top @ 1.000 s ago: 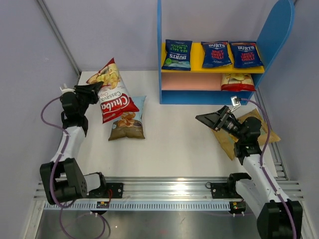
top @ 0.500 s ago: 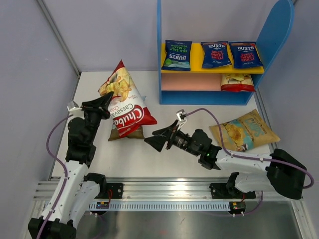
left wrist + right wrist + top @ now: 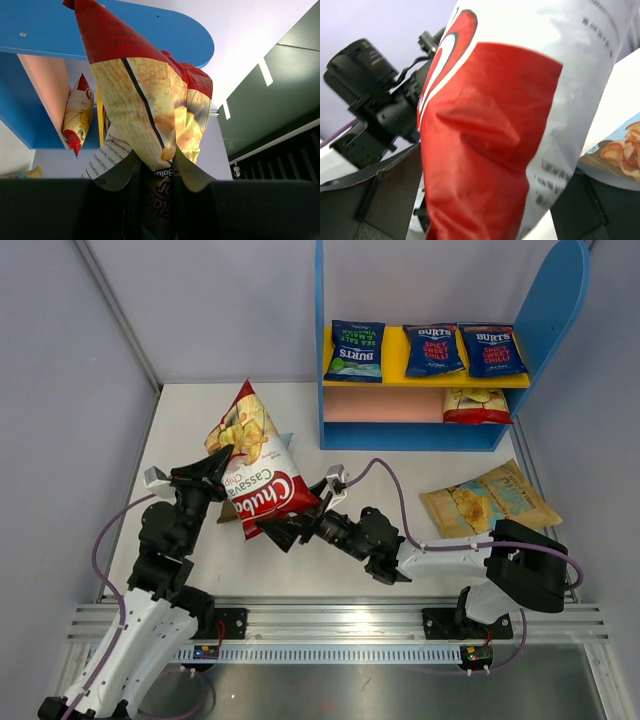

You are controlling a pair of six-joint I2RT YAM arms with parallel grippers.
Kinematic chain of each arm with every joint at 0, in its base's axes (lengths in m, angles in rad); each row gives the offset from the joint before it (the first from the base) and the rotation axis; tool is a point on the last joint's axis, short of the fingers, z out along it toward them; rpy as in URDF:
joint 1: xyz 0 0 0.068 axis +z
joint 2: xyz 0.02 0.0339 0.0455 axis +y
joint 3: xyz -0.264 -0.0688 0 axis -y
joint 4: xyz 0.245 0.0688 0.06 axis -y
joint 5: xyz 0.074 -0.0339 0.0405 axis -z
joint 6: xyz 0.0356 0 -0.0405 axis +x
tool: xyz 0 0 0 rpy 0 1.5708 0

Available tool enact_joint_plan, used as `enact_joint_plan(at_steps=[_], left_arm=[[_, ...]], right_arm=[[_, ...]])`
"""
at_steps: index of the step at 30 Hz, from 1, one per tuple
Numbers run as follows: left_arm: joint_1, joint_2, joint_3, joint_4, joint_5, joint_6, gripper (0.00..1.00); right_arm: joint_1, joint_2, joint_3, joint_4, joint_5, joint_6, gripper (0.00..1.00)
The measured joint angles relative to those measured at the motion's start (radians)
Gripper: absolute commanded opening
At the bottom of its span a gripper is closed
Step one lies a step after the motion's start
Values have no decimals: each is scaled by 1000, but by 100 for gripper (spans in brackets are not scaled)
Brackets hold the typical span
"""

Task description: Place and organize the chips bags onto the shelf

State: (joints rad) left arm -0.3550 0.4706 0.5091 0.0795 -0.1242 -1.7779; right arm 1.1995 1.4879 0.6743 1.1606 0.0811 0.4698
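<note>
My left gripper (image 3: 214, 471) is shut on one edge of a red-white Chuba bag (image 3: 256, 468) and holds it tilted above the table; the left wrist view shows the pinch (image 3: 156, 167). My right gripper (image 3: 282, 530) is open, its jaws on either side of that bag's lower red end (image 3: 485, 150). The blue-brown bag (image 3: 229, 513) lies mostly hidden under it. The tan-gold bag (image 3: 487, 498) lies at the right. The shelf (image 3: 322, 360) holds three Burts bags (image 3: 434, 348) on its yellow board and a second Chuba bag (image 3: 477, 405) on the pink board.
Grey walls close in the table on the left, back and right. The shelf's tall rounded blue side (image 3: 556, 310) stands at the far right. The metal rail (image 3: 330, 620) with both arm bases runs along the near edge.
My right arm swung from the tan-gold bag leftward across the table, and its open jaws came around the Chuba bag's lower end. My left arm carried the bag up and to the right.
</note>
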Motion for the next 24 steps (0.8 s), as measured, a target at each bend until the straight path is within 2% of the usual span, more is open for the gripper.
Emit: enact_joint_plan(at_steps=[9, 15, 16, 19, 20, 23, 24], left_arm=[[-73, -54, 0, -31, -90, -8, 4], [-92, -89, -2, -64, -109, 0, 5], [-95, -92, -4, -63, -109, 2, 6], [-104, -106, -17, -64, -109, 7, 12], [-107, -112, -22, -64, -109, 10, 18], [-112, -138, -30, -76, -113, 32, 31], [-113, -147, -30, -80, -113, 43, 42]], right_arm=[[24, 29, 43, 27, 122, -34, 99], [31, 16, 45, 14, 139, -54, 97], [31, 9, 45, 6, 138, -55, 95], [30, -20, 45, -37, 128, -55, 79], [27, -28, 45, -51, 119, -55, 67], [3, -53, 39, -89, 79, -42, 50], [-12, -61, 33, -95, 61, -32, 48]])
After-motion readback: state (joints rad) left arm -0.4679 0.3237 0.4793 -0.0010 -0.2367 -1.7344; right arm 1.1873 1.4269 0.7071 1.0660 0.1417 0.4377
